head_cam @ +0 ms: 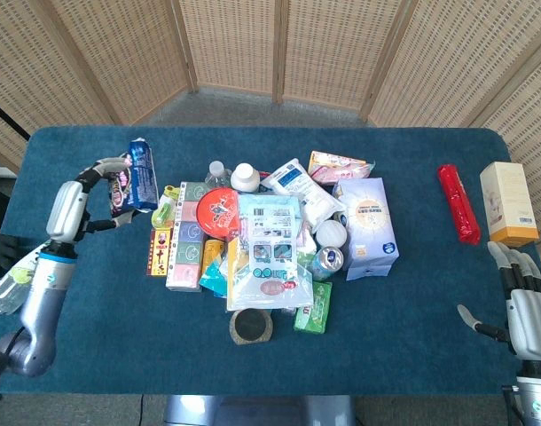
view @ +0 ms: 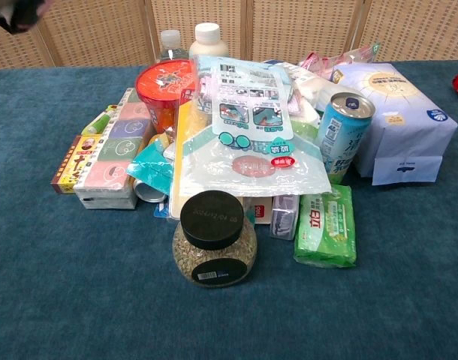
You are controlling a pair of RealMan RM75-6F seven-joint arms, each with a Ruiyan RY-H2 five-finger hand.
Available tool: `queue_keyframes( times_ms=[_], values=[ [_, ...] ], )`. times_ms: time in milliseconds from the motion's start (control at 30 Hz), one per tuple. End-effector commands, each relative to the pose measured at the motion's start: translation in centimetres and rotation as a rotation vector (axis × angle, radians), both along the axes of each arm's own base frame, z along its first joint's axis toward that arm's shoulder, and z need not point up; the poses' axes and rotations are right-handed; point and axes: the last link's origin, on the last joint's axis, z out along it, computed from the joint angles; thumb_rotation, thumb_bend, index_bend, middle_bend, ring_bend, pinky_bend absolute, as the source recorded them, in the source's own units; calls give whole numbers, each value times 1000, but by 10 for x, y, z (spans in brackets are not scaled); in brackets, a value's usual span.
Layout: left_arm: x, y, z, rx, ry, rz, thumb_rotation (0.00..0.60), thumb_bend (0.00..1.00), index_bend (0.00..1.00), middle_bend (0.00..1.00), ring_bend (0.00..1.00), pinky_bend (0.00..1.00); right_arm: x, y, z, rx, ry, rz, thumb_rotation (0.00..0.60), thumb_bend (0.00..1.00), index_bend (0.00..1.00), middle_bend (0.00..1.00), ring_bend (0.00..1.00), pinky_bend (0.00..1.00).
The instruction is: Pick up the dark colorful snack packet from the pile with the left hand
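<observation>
My left hand (head_cam: 75, 200) is raised over the table's left side, clear of the pile, and it holds the dark colorful snack packet (head_cam: 135, 177) by its lower left part. The packet stands nearly upright, its blue top pointing away from me. In the chest view only a dark scrap of it (view: 17, 10) shows at the top left corner. My right hand (head_cam: 526, 302) hovers at the table's front right edge with fingers spread, holding nothing. The pile (head_cam: 270, 240) lies in the table's middle.
A green-label bottle (head_cam: 13, 280) lies at the left edge. A red tube (head_cam: 458, 202) and a cream box (head_cam: 507, 203) sit at the right. The pile holds a red cup (view: 164, 85), a jar (view: 213, 240), a can (view: 341, 135) and a pale blue pack (view: 398, 120).
</observation>
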Motion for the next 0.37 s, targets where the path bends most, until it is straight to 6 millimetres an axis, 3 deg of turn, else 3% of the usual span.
queue_keyframes(
  times_ms=[33,367],
  values=[
    [6,-14,26,45,-61,-41,600,630,660,615,841,870,0,-1,-2,3,3,7,567,221,0,77,0,0],
    [23,-20,35,66,-67,-94,600,616,658,612,834,863,-2,-3,-4,-5,4,4,568,222,0,77,0,0]
  ],
)
